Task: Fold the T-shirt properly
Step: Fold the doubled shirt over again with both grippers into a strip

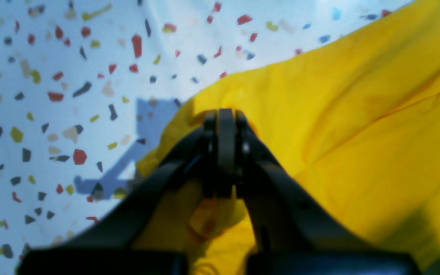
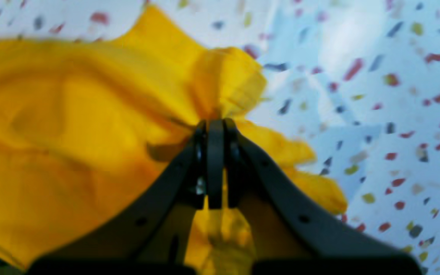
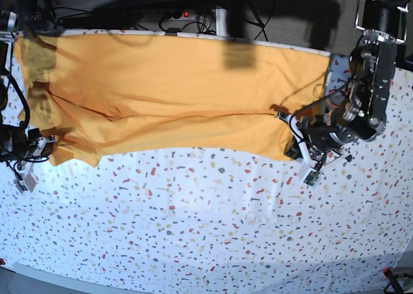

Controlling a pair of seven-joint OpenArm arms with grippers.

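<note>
The T-shirt (image 3: 174,94) lies spread wide across the far half of my speckled table (image 3: 213,229), its far edge running along the table's back edge, where dark cables (image 3: 161,10) crowd just beyond. My left gripper (image 1: 225,114) is pinched tight on a fold of the T-shirt's hem corner; in the base view it sits at the shirt's right end (image 3: 290,136), cloth bunched under the tips. My right gripper (image 2: 215,124) is likewise closed hard on gathered fabric at the shirt's opposite end (image 3: 48,139), with a crumpled flap standing up past the fingers. On the near side of the T-shirt the table is bare terrazzo pattern, wide and unobstructed. My own arm links (image 3: 368,81) stand close beside the shirt's right end.
</note>
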